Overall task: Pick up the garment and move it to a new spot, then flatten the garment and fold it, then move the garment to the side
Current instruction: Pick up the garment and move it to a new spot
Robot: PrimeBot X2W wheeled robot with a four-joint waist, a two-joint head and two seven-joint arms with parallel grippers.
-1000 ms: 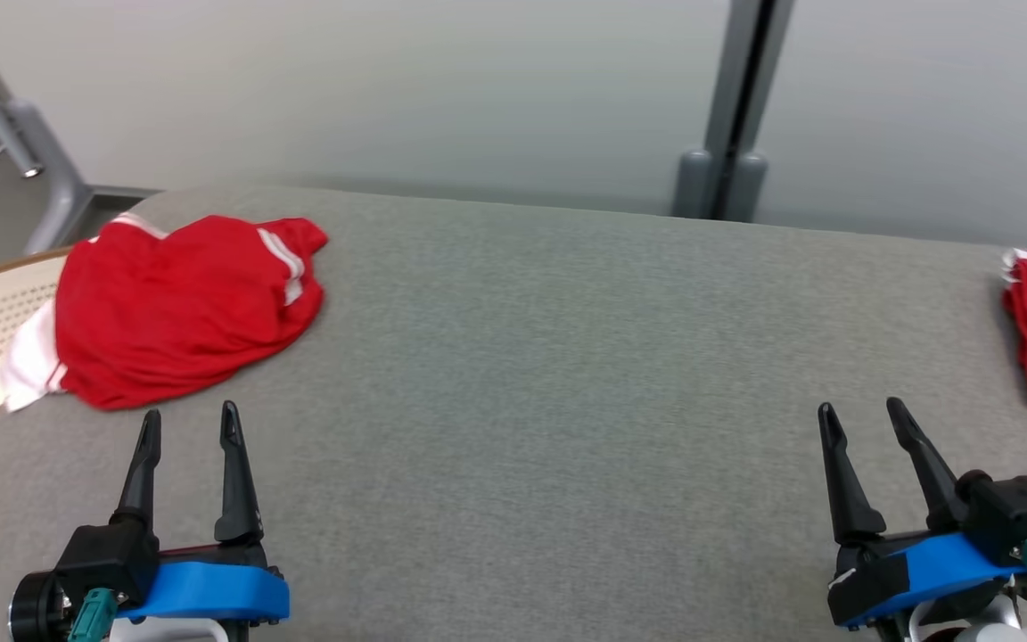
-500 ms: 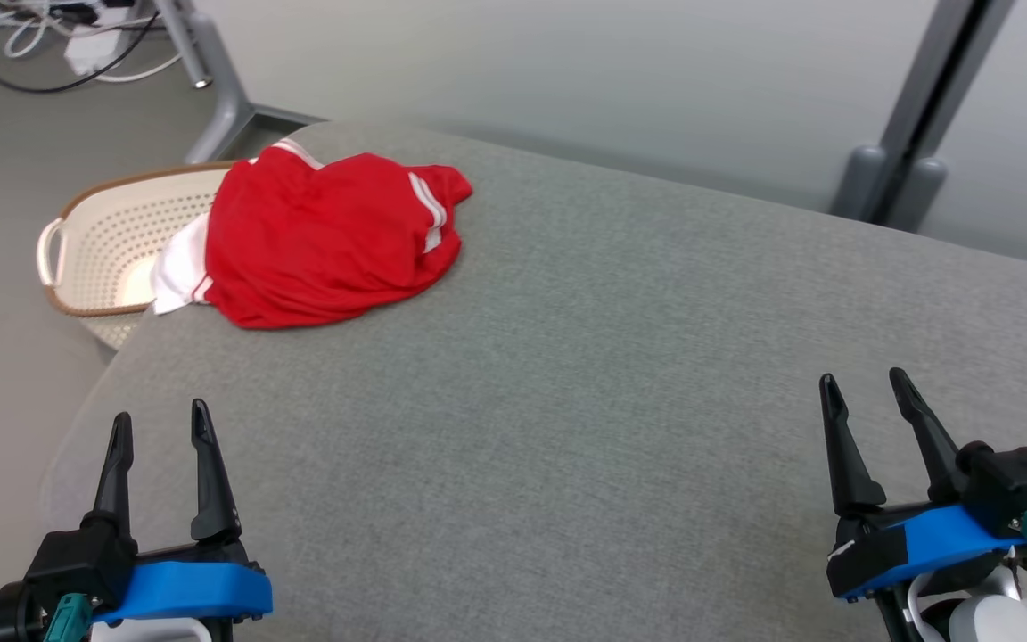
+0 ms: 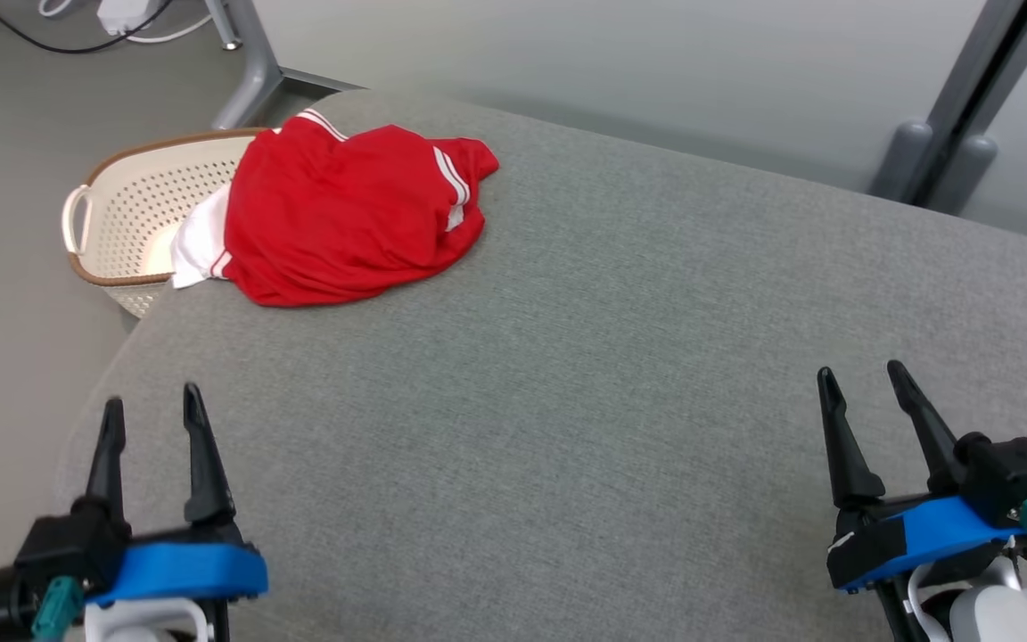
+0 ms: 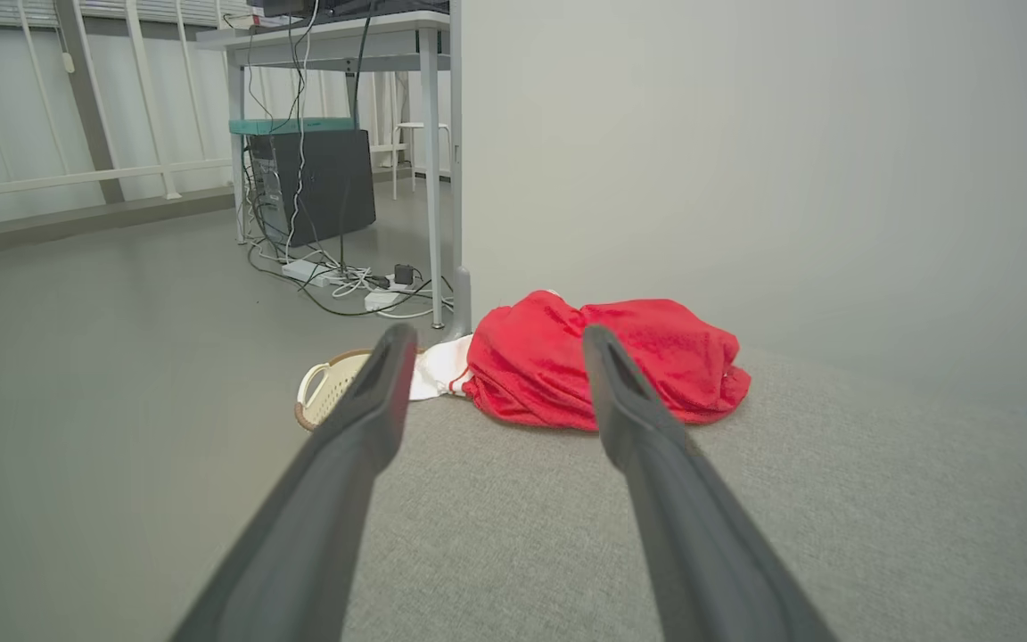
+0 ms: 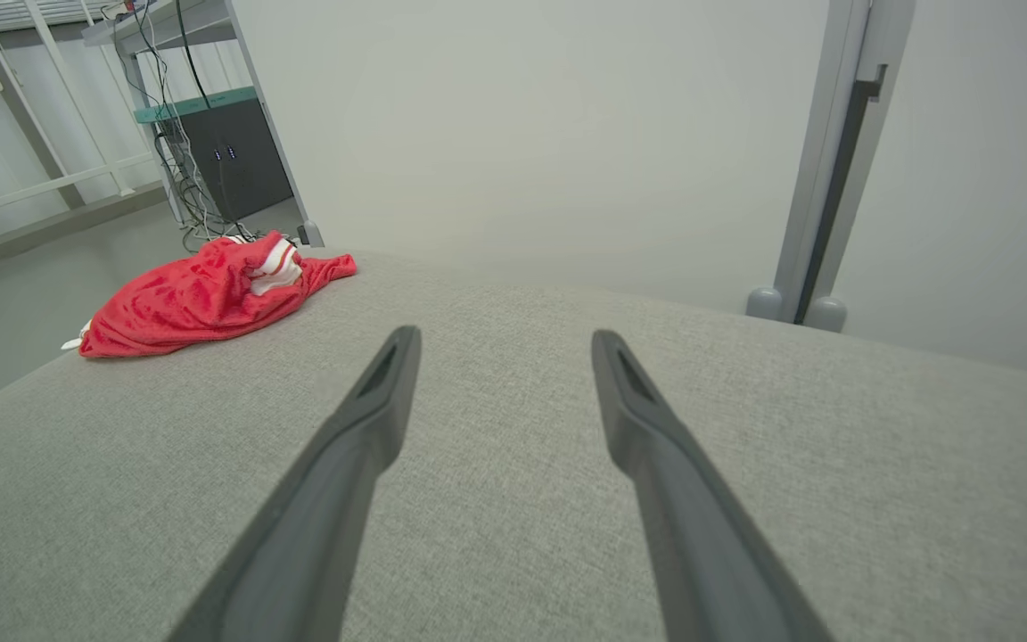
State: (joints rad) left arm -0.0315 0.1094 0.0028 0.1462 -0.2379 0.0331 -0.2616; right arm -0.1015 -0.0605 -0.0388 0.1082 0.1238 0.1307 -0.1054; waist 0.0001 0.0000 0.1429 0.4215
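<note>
A crumpled red garment [image 3: 349,218] with white stripes lies at the far left corner of the grey cushioned surface [image 3: 620,374], its white edge hanging over the side. The left wrist view has the garment [image 4: 603,366] straight ahead, and in the right wrist view the garment [image 5: 210,299] lies far off to the left. My left gripper [image 3: 150,406] hovers open near the front left edge, well short of the garment. At the front right my right gripper [image 3: 861,379] is open too, with nothing between its fingers.
A cream perforated basket [image 3: 135,209] with a brown rim stands on the floor just left of the garment. A grey post [image 3: 959,116] rises behind the surface at the far right. Cables and a desk leg [image 3: 242,53] lie on the floor at the far left.
The camera has turned left, so the view shifted right and the basket came fully into sight. A second red pile at the right edge left the view. Both grippers stay open.
</note>
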